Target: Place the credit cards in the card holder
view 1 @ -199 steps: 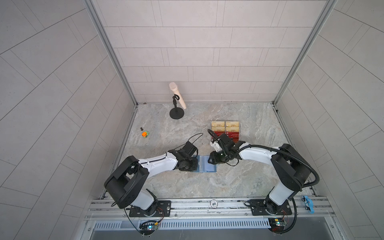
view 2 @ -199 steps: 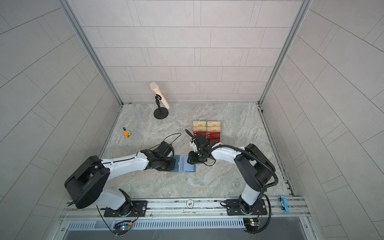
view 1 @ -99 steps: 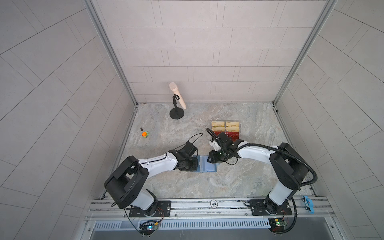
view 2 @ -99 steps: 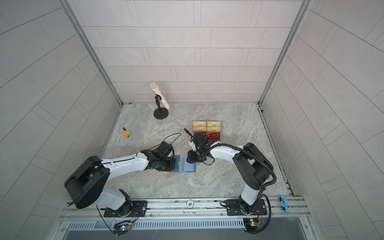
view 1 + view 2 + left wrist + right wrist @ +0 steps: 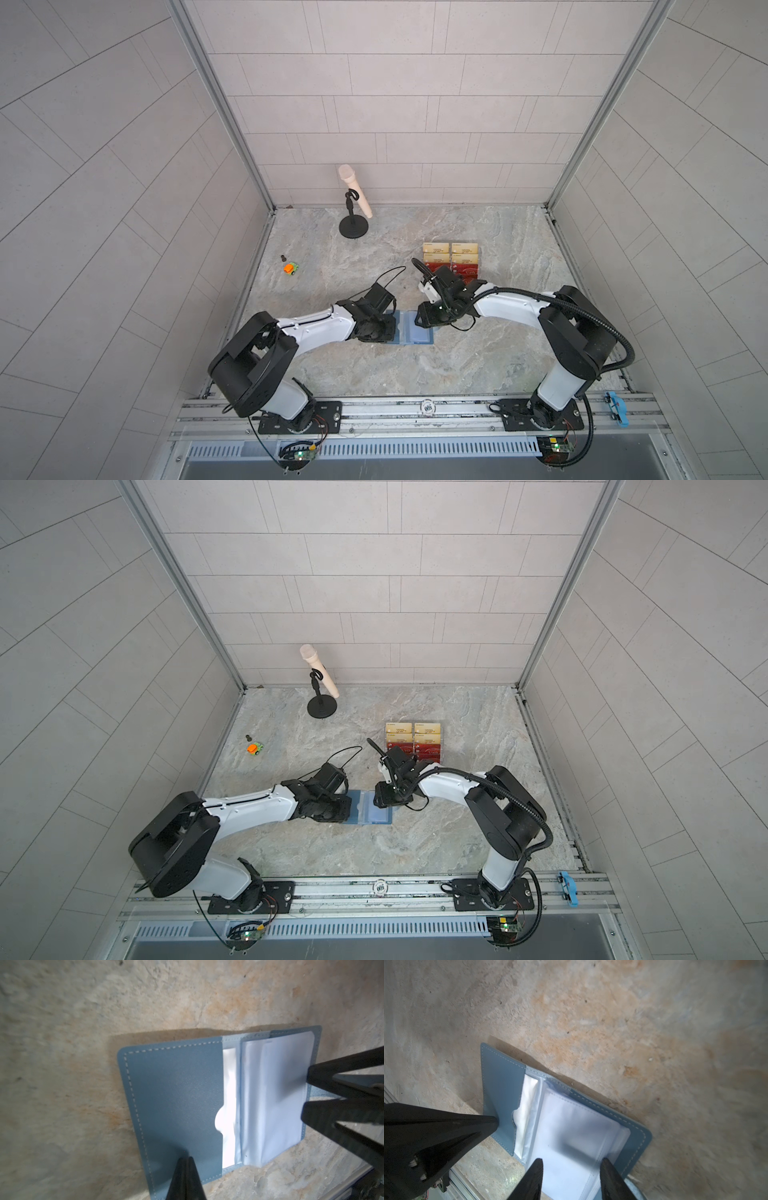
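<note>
- The left claw is clenched, with nothing between its tips, and is pressed onto the left cover of the card holder. If that pressure were eased, the cover could be expected to spring up and fold over the pockets.
- The card holder is laid open on the table between the two arms, inside face up. Its spine is pointed from the front rail toward the back wall. The halves are spread left and right, so the opened long axis is set across the table. Its left half is mostly hidden under the arm in both top views, so its exact outline is perhaps only to be judged from the wrist views.
- The right claw is released, its jaws apart over the clear sleeves and nothing gripped. The thin sleeves could be snagged or dragged, and the holder slid.
- The credit cards are seen in a stand just behind the right arm, below the gold cards, long edges running left to right. None has been loaded yet. A gold one could be picked by mistake.
</note>
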